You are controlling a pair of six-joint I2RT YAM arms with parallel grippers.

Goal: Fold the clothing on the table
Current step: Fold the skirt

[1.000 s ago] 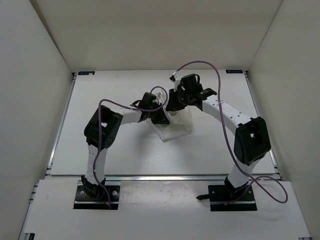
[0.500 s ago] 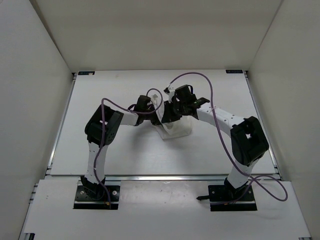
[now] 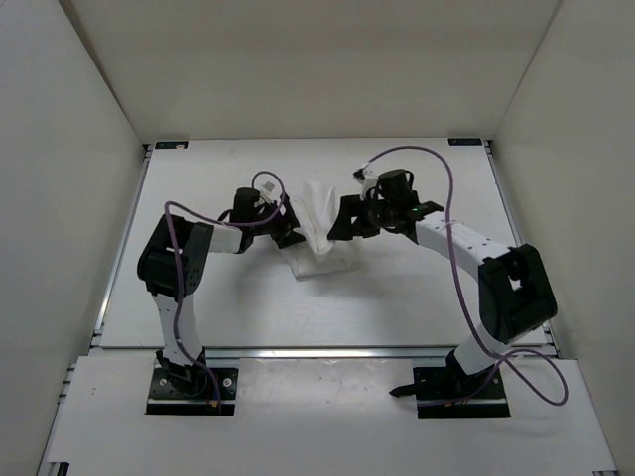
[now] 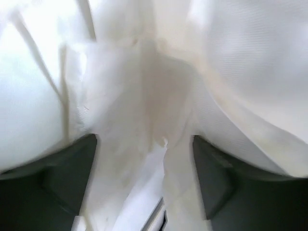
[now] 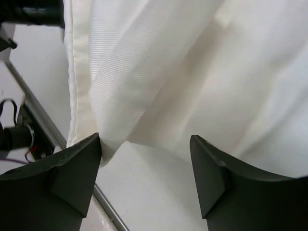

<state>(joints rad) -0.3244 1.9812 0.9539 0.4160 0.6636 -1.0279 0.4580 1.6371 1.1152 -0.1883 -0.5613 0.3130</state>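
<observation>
Since a second ago the left arm has pulled back leftward, and the clothing (image 3: pixel 319 216) now lies a little further left, bunched on the desk (image 3: pixel 417 297) near its far middle. The left end effector (image 3: pixel 290 234) is at its left edge and the right end effector (image 3: pixel 344 224) at its right. Both have their fingers spread wide and grip nothing; loose fabric lies between the left fingers and just ahead of the right ones.

Bright, even light w/ soft shadows; left wrist view blurry, clothing (image 4: pixel 144 96) blown out.
</observation>
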